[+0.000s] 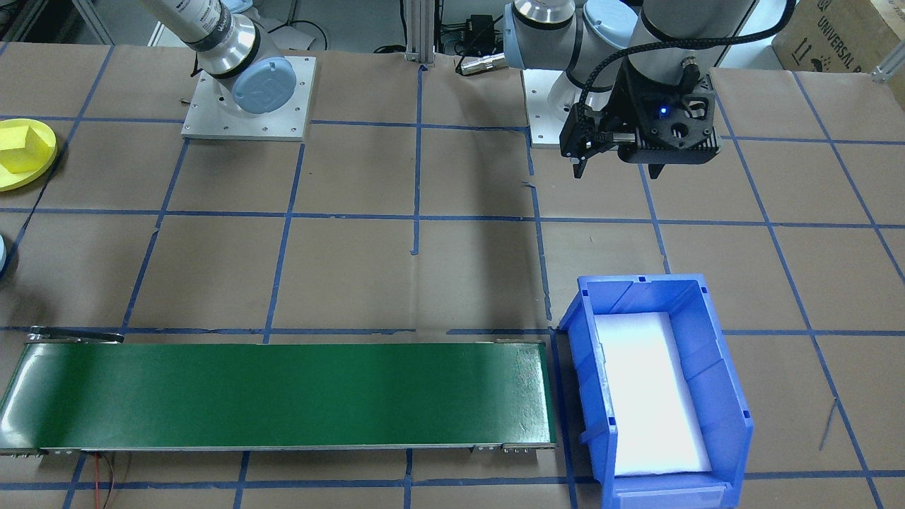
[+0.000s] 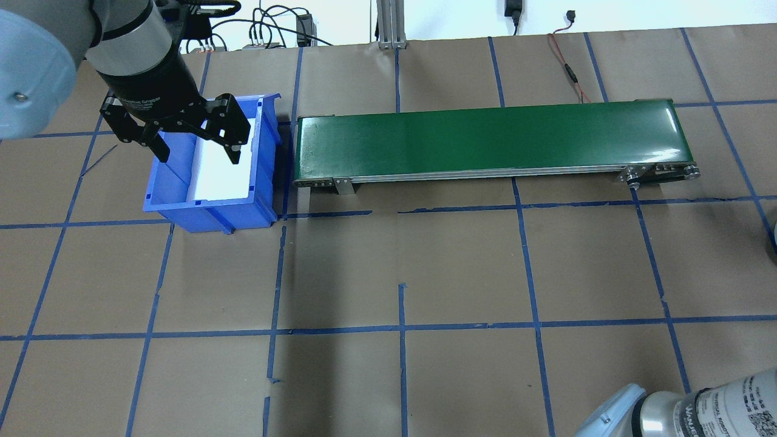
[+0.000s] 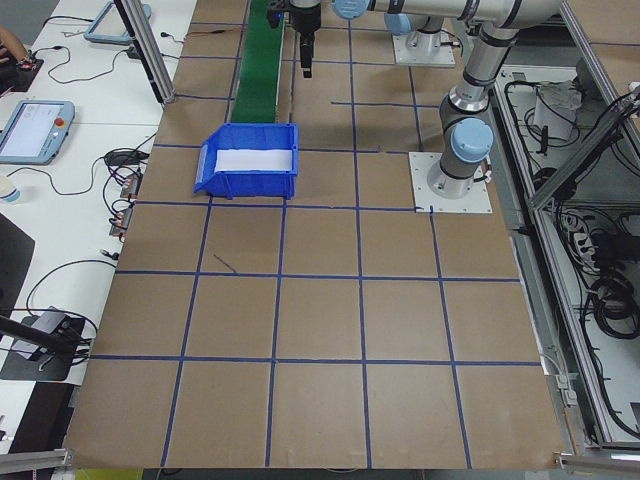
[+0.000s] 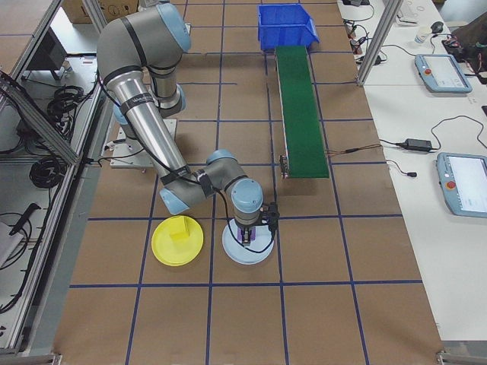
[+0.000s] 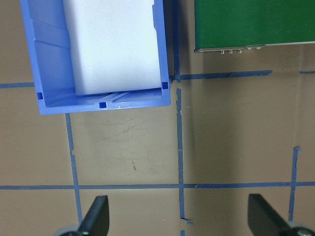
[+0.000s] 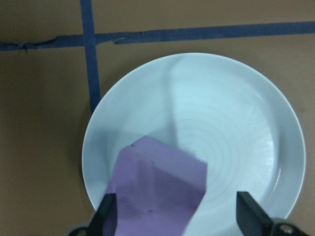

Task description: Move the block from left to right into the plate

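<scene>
Past the far end of the green conveyor [image 2: 485,136], opposite the bin end and a bit to the robot's side, sits the yellow plate [image 4: 163,251] flat on the desk [image 2: 461,273]. A yellow block [image 4: 179,230] is on it, off-centre.

Just beside the yellow plate, still off that same conveyor end, is a pale blue-white plate [image 6: 236,113]. The right pincer [image 6: 178,219] hangs straight down over it. Its wrist camera shows a purple block [image 6: 157,196] between the fingers [image 6: 106,216], tilted and over the plate's near half. The block sits against one finger, with clear plate showing between it and the other, so I read this pincer as released, not clamped (the side view is too small to confirm whether the block rests on the plate).

At the conveyor's other end is a blue bin [image 2: 176,212], just beside the belt end, with a white pad [image 2: 221,176] lying in its bottom. The left pincer [image 2: 197,149] hovers near that end on the robot's side of the bin, pointing down, fingers spread wide and holding nothing; its wrist camera sees bare desk and blue tape lines below, with the bin and the belt corner at the top of the view.

Conveyor belt surface carries nothing visible.
</scene>
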Controlling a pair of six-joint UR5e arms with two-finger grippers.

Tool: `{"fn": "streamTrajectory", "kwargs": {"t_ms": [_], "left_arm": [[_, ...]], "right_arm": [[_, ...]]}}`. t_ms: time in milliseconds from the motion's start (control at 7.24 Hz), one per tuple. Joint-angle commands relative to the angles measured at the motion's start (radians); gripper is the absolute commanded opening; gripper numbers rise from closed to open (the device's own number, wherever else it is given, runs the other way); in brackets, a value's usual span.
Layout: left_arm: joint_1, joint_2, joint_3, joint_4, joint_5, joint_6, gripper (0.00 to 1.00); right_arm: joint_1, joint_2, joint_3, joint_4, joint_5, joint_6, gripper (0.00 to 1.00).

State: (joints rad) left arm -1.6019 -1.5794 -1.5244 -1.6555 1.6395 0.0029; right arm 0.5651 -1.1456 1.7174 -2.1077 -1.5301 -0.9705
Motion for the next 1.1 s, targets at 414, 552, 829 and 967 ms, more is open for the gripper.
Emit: {"fn": "streamTrajectory", "kwargs": {"t_ms": [414,552,829,967], "left_arm": [[-0.009,0.004,0.009,-0.003,-0.001,0.002,1.00],[-0.012,0.015,0.010,-0.016,0.005,0.003,1.00],[-0.013,0.018,-0.002,-0.024,0.006,0.002,1.00],[-0.016,0.016,-0.003,-0.024,0.010,0.002,1.00]], "right_arm": [[0.292,-0.211,-0.047,0.171,-0.060,0.295,1.00],[0.393,-0.283,-0.050,0.272,-0.062,0.403,1.00],[0.636,-0.370,-0.085,0.417,-0.076,0.672,1.00],[0.756,-0.371,-0.138,0.478,-0.074,0.740,1.00]]}}
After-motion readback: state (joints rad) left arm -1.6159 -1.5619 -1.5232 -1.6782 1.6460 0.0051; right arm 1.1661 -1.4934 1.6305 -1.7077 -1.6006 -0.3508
